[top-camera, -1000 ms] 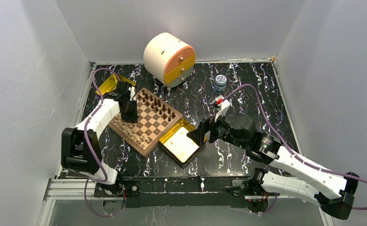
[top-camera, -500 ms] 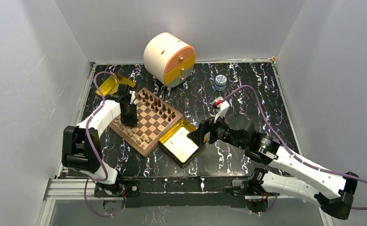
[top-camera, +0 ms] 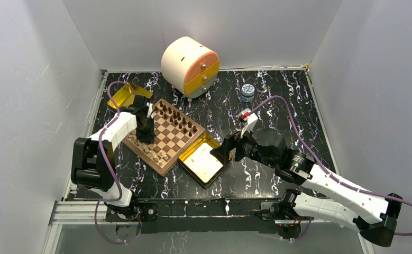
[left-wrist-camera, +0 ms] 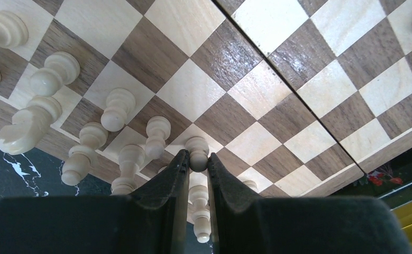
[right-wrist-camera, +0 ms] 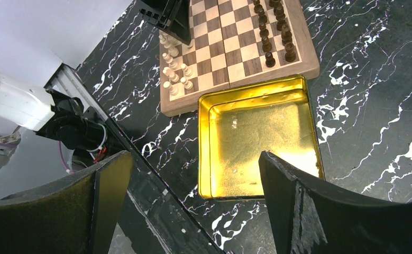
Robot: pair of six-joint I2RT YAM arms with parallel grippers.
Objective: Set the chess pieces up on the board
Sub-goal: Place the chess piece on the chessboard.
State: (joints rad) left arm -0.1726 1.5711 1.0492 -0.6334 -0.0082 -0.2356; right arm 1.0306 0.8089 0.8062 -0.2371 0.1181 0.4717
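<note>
The board [top-camera: 167,138] lies left of centre, with dark chess pieces [top-camera: 180,117] along its far right side and light tan ones [top-camera: 152,151] along its near left side. My left gripper [top-camera: 145,131] hangs over the light side. In the left wrist view it [left-wrist-camera: 197,160] is shut on the round head of a light pawn [left-wrist-camera: 197,146], which stands upright over a light square among other light pawns [left-wrist-camera: 118,108]. My right gripper [right-wrist-camera: 193,159] is open above the gold tin [right-wrist-camera: 256,132], holding nothing.
A round cream box with orange and yellow drawers [top-camera: 190,66] stands at the back. A small jar [top-camera: 247,92] sits to its right. A second gold tin [top-camera: 123,95] lies behind the left arm. White walls close in on three sides.
The left arm has shifted a little, its gripper settling slightly nearer over the board's light side. The right arm has not moved.
</note>
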